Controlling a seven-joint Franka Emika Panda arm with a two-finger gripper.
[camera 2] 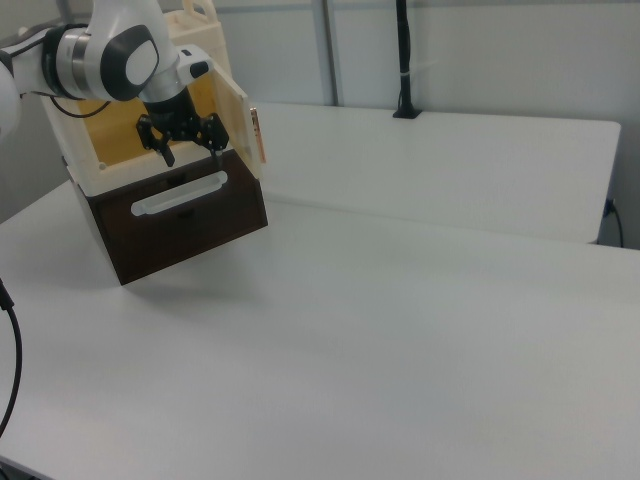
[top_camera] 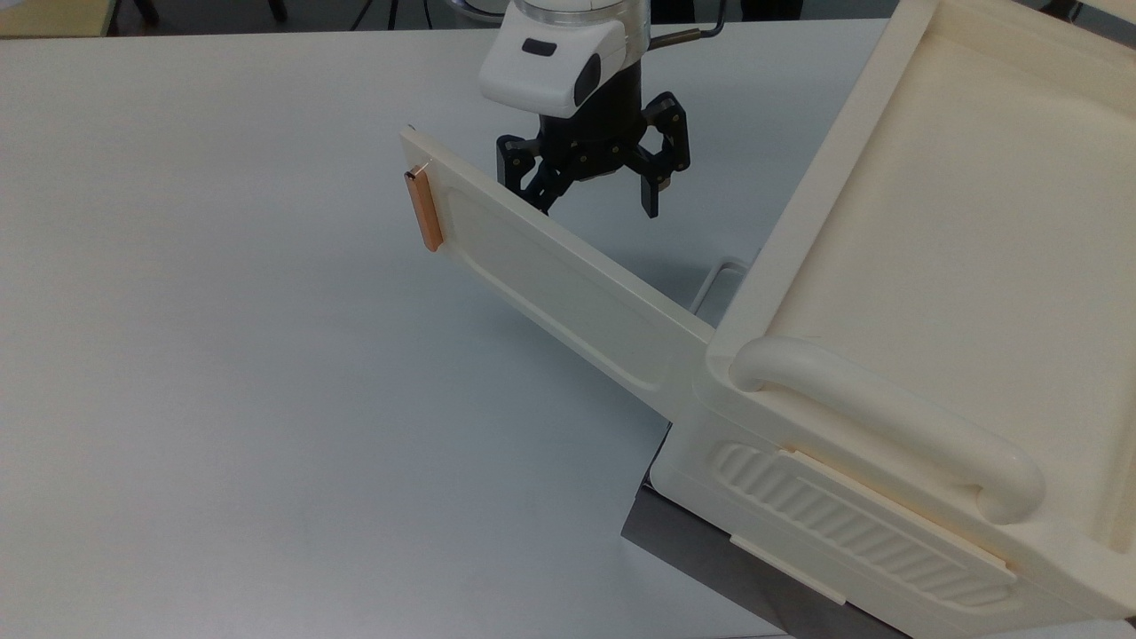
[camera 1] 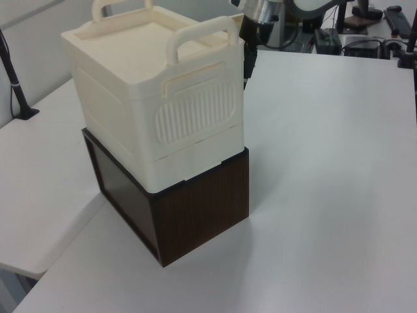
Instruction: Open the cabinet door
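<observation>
At the cabinet (top_camera: 941, 266) front, the cabinet door (top_camera: 559, 284) stands swung out toward 10 o'clock in the top view, copper handle (top_camera: 424, 210) outermost. The gripper (top_camera: 596, 197) hangs wide and empty behind the panel. To widen the opening, push steadily on the inner face near the free edge.

— Any writing, labels or numbers to read here?
— None. No readable text, brand, number or sign stands on anything in the top view, the left view or the right view.
</observation>
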